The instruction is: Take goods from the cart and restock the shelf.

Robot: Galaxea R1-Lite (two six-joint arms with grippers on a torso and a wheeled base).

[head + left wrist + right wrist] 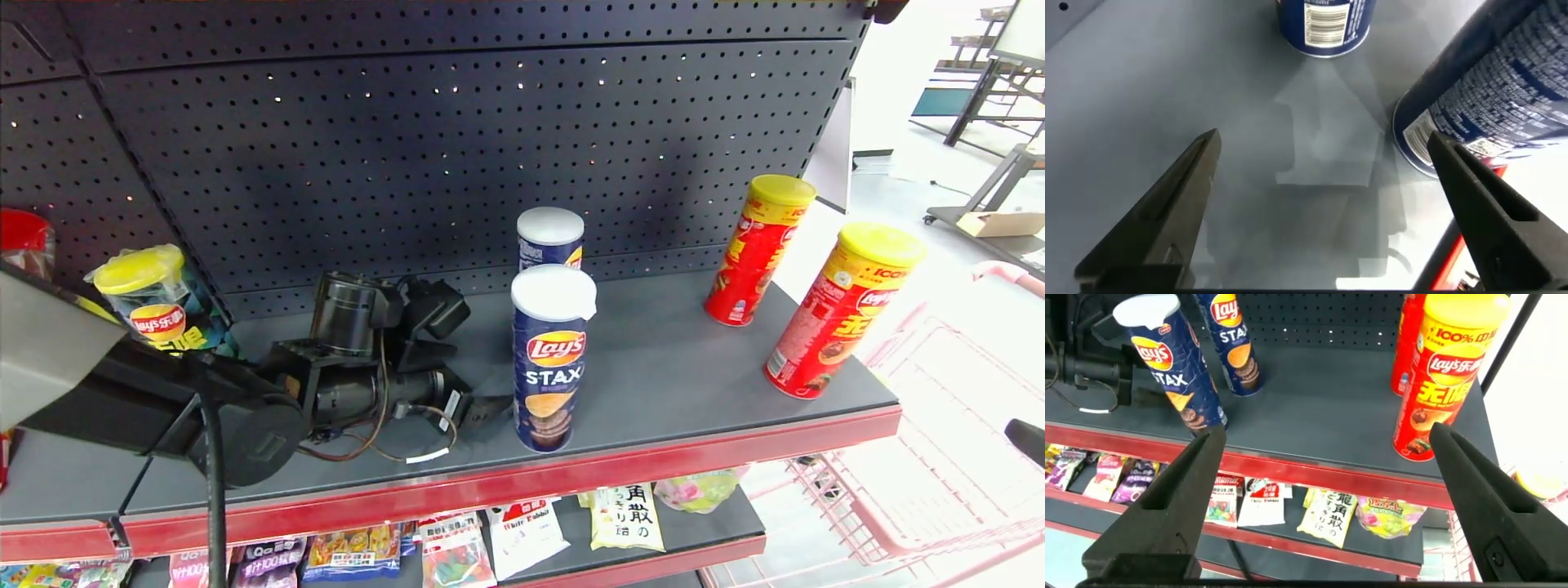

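Note:
Two blue chip cans stand on the grey shelf (669,367): one near the red front edge (551,359), the other behind it by the pegboard (549,237). My left gripper (469,363) lies low over the shelf just left of the front can, open, with nothing between its fingers. In the left wrist view the left gripper (1323,139) has the front can (1486,90) beside one finger and the back can (1323,24) ahead. My right gripper (1323,433) hangs open and empty in front of the shelf, facing the blue cans (1172,363) and two red cans (1445,376).
Two red cans with yellow lids stand at the shelf's right end (759,249) (845,310). A yellow-lidded can (151,302) sits at the back left. The pink cart (939,457) stands to the right. Snack bags (522,535) fill the lower shelf.

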